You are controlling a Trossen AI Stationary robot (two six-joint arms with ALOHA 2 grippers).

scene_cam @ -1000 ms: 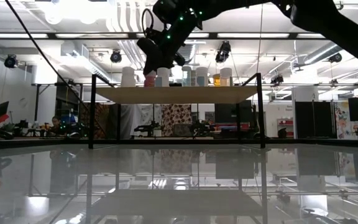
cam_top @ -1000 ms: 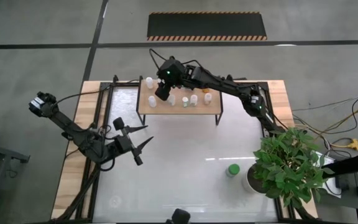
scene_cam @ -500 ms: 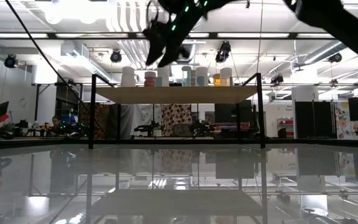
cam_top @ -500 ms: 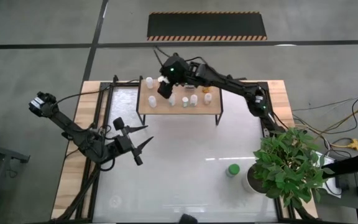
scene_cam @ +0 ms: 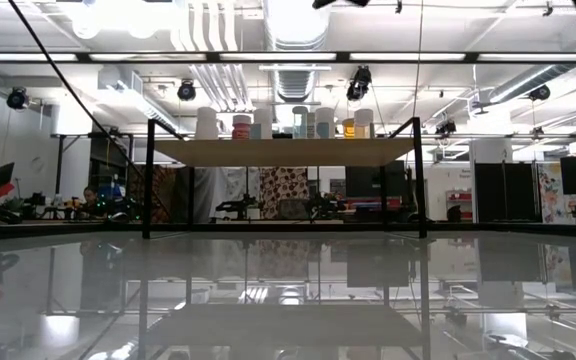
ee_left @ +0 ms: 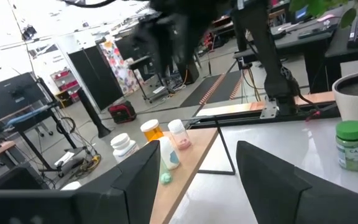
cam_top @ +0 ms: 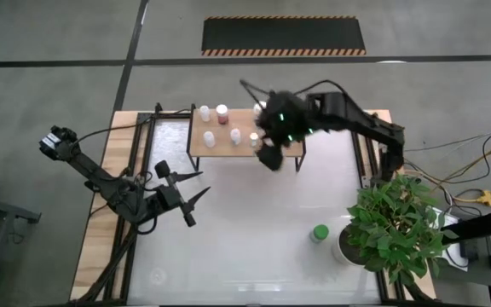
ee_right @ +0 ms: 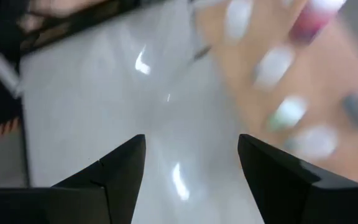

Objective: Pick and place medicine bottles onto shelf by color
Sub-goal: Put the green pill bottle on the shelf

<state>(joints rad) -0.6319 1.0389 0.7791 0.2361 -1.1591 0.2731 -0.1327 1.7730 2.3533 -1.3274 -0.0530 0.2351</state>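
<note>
Overhead view straight down, low view level across the table, both sharing the shelf (cam_top: pixel 245 136).

The shelf (cam_top: pixel 228 147) is matt light wood on thin black metal legs, standing on a glossy, mirror-smooth white tabletop (cam_top: pixel 245 230).

A robotics lab or workshop in a large industrial hall. The floor (cam_top: pixel 58 34) is bare grey concrete with a black mat edged in hazard stripes (cam_top: pixel 284 36) beyond the desk's far edge. Overhead run exposed ducts (scene_cam: pixel 298 75), pipes and strip lights. Behind the desk stand black equipment racks (scene_cam: pixel 503 190), a monitor (ee_left: pixel 14 87) and cluttered workbenches (scene_cam: pixel 28 208). Loose cables (cam_top: pixel 471 158) trail off the desk's right edge.
</note>
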